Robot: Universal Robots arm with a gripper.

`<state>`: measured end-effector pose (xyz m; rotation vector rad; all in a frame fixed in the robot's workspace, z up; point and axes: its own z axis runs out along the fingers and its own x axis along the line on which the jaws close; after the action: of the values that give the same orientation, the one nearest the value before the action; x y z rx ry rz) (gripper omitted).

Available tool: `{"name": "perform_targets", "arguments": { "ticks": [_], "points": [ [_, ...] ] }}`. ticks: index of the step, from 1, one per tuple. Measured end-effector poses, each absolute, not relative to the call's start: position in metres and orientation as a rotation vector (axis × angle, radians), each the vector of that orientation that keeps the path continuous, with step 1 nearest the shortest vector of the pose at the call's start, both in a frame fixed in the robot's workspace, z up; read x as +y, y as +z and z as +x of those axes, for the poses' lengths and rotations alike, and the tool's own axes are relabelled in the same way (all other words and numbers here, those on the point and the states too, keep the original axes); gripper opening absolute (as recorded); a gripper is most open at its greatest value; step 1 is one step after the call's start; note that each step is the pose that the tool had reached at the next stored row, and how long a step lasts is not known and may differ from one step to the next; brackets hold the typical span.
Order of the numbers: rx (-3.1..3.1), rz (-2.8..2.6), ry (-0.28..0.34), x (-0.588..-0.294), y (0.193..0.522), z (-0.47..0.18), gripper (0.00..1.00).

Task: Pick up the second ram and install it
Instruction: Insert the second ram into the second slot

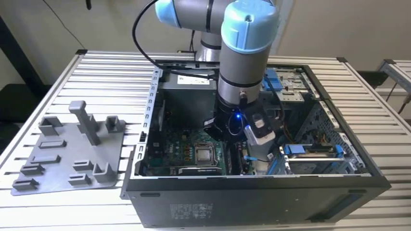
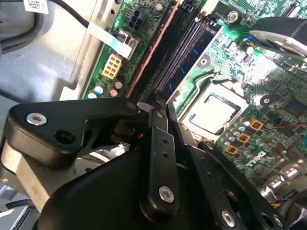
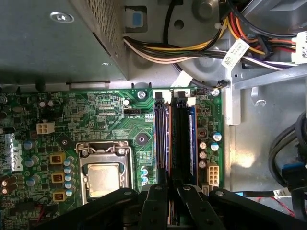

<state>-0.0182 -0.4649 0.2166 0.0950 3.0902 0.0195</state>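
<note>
Tray point(image 1: 64, 159) of grey blocks lies on the slatted table at the exterior view's left, while to its right the arm reaches down into the open case point(image 1: 257, 192), placing the gripper point(image 3: 169, 191) directly over the memory slots beside the processor point(image 3: 103, 178). Its fingers point(image 2: 160, 139) are pressed nearly together on a thin edge that appears to be the ram point(image 3: 181, 139), standing upright in its slot, apparently being pushed home.

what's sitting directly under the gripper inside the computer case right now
In the first wrist view, the gripper hangs over the green motherboard's memory slots, beside the processor socket. Its fingers cover the slots' near ends, so what sits there is hidden.
</note>
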Motion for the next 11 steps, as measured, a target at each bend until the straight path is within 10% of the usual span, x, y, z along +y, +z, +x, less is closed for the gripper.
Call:
{"name": "perform_targets", "arguments": {
  "ticks": [11],
  "points": [
    [3.09, 0.093, 0.019, -0.4648, 0.2158, -0.0182, 0.14]
  ]
}}
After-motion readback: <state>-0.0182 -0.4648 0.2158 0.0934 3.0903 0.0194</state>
